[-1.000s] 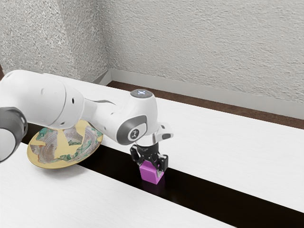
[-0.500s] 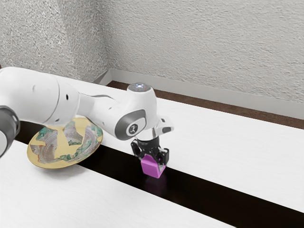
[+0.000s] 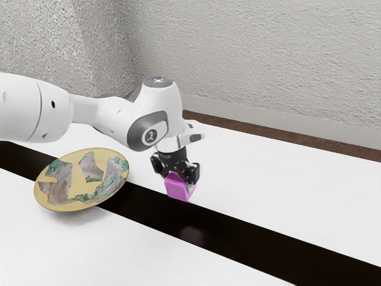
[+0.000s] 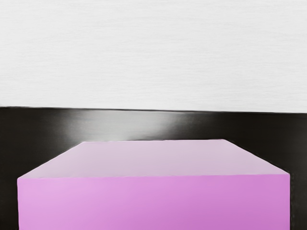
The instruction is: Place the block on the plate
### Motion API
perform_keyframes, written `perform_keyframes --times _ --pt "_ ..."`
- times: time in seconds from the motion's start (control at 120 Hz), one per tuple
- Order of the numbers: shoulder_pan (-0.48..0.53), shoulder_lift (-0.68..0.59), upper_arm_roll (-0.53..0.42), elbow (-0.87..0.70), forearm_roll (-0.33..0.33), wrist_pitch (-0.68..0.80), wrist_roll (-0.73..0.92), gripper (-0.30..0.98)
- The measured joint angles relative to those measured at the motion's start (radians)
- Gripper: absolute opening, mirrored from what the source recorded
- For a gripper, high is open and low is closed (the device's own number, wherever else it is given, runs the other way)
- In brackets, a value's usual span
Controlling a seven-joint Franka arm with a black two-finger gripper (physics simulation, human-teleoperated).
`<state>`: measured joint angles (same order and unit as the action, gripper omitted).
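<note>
Block (image 3: 179, 188), magenta and box-shaped, is grasped between the two fingers of the black gripper (image 3: 176, 173) and is held raised above the table (image 3: 274, 185), apart from its surface. Below the block, a faint pinkish reflection (image 3: 191, 234) is seen on the glossy black strip (image 3: 250, 244) by which the white tabletop is crossed. The plate (image 3: 77, 190) is found on the table, toward the exterior view's left of the block, and is not touched by it; its face is marked with green and greyish patches on yellow, and part of the strip is covered by it. The white arm (image 3: 27, 110) is extended from the exterior view's left, with the gripper directed downward. In the wrist view, a pale upper face and a brighter magenta side are presented by the block, with the strip and white tabletop seen beyond. Behind the table, a rough-textured wall (image 3: 256, 53), a pale baseboard (image 3: 268, 119) and brown floor (image 3: 268, 132) are noted.
</note>
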<state>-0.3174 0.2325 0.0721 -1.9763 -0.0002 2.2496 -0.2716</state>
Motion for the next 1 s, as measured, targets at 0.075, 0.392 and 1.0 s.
perform_keyframes --times 0.075,0.392,1.0 --pt "0.023 -0.012 0.0 -0.001 0.009 -0.017 0.001 0.43" --pt "0.135 -0.036 0.008 -0.007 0.036 -0.073 0.015 0.43" --pt "0.375 -0.046 0.008 -0.004 0.09 -0.14 0.083 0.43"
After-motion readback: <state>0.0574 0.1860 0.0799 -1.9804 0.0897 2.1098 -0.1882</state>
